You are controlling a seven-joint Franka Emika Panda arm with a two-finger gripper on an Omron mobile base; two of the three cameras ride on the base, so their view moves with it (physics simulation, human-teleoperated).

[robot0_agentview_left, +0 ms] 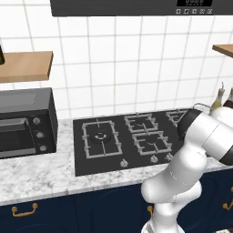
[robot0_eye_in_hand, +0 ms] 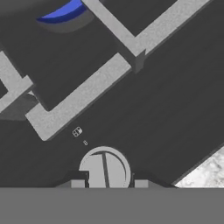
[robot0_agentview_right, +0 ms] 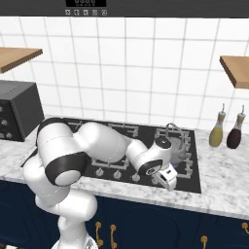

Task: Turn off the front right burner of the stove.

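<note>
Reaching low over stove [robot0_agentview_right: 194, 181] front edge, gripper [robot0_eye_in_hand: 109, 183] fingertips straddling silver knob [robot0_eye_in_hand: 105, 168], apart.

A rendered home kitchen. A black glass stove [robot0_agentview_left: 132, 141] with grey-grated burners and a front row of silver knobs is set into a marble-patterned counter [robot0_agentview_left: 36, 175] over navy cabinets with brass handles [robot0_agentview_left: 24, 210]. White wall tiles [robot0_agentview_left: 113, 68], wooden shelves [robot0_agentview_left: 25, 65], a black countertop oven [robot0_agentview_left: 26, 123] and two bottles [robot0_agentview_right: 225, 131] complete the setting.
</note>
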